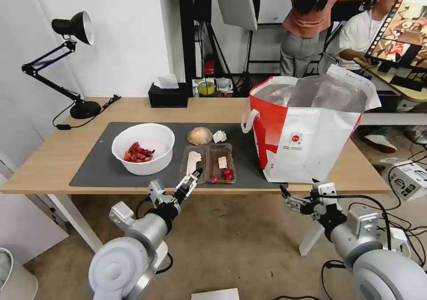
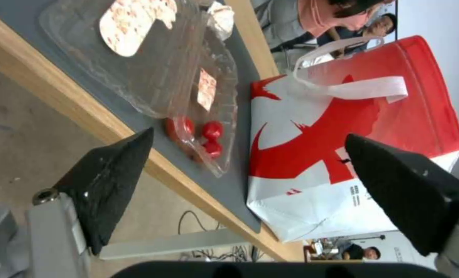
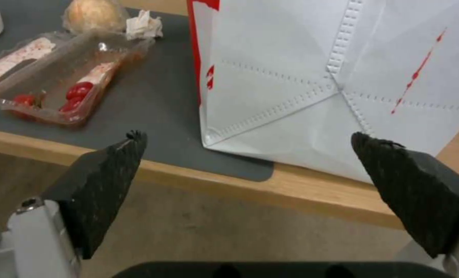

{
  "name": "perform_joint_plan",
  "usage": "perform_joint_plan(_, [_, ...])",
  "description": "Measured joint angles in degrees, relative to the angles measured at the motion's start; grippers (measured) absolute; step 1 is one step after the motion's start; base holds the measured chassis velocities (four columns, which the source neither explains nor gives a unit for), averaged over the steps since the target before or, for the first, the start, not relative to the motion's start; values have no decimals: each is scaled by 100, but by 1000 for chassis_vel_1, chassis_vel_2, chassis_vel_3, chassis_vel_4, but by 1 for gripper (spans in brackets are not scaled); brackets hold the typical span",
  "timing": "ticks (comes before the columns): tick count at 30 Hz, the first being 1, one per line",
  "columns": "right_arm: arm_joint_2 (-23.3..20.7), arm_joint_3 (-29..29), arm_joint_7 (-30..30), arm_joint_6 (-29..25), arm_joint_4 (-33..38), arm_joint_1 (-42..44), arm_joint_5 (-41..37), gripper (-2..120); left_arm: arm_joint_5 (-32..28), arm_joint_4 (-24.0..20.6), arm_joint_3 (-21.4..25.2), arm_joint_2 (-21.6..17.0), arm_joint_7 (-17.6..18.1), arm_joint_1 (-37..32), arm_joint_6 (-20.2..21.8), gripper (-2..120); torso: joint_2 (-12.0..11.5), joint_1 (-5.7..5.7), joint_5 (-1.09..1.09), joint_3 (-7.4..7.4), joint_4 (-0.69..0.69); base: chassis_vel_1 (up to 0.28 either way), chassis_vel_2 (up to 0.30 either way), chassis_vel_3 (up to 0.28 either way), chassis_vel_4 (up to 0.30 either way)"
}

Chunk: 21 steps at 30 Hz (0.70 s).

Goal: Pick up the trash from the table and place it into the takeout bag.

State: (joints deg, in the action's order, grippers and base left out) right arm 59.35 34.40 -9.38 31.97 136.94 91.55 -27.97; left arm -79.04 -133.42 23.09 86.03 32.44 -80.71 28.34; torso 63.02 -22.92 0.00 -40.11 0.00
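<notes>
Nearby, clear two-compartment tray [image 1: 208,163], red bits inside, on grey mat [image 1: 93,166].

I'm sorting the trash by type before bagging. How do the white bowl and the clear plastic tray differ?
The white bowl is round, opaque and deep; the clear plastic tray is rectangular, see-through, shallow and split into two compartments. The bowl holds red shell scraps on the mat's left; the tray holds small red pieces and white labels, nearer the takeout bag. Both sit upright on the dark mat.
</notes>
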Motion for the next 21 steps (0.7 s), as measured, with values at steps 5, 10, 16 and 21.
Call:
perform_joint_plan(5, [43, -23, 2, -4, -38, -17, -7, 100, 1, 87, -118, 10, 16, 72, -106, 100, 0, 0, 0, 0, 0, 0, 0, 0, 0])
perform_joint_plan(10, [108, -30, 21, -51, -39, 46, -3, 100, 58, 229, -232, 78, 73, 138, -155, 100, 0, 1, 0, 0, 0, 0, 0, 0, 0])
perform_joint_plan(16, [176, -25, 42, -117, -36, 95, 2, 100, 164, 449, -343, 141, 90, 259, -296, 100, 0, 1, 0, 0, 0, 0, 0, 0, 0])
perform_joint_plan(21, [280, -36, 61, -145, -73, 120, 30, 100, 224, 590, -412, 165, 73, 340, -324, 100, 0, 1, 0, 0, 0, 0, 0, 0, 0])
